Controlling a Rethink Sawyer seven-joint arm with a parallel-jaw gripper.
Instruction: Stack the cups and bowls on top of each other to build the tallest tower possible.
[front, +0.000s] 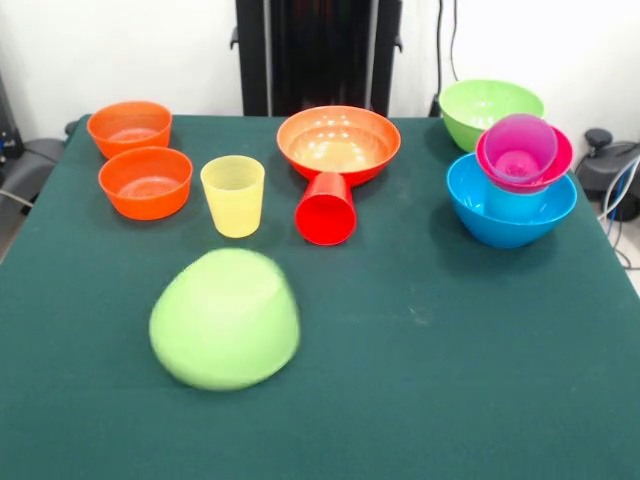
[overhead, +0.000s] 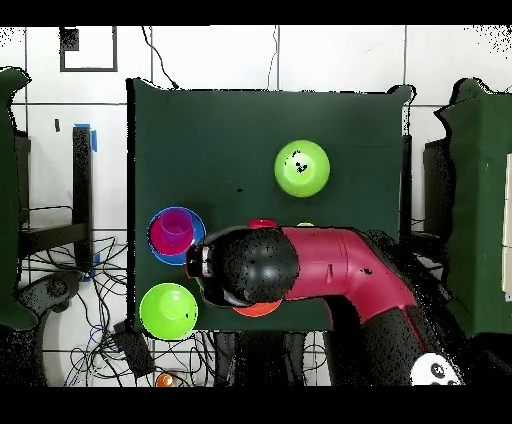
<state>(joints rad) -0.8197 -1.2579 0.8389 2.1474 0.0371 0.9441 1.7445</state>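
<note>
I see the arm (overhead: 330, 265) over the counter's (front: 450, 380) robot side, gripper hidden beneath it, can't tell its state, upturned lime bowl (front: 225, 318) alone, red cup (front: 326, 209) tipped against wide orange bowl (front: 338, 142)

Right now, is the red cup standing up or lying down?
Lying down. The red cup rests on its side, mouth facing the camera, base against the wide orange bowl.

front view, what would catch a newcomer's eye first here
The lime green bowl lying upside down, alone on the near part of the table. Next, the stack at the right: a purple cup in a magenta bowl inside a blue bowl. A red cup lies tipped against the wide orange bowl.
</note>
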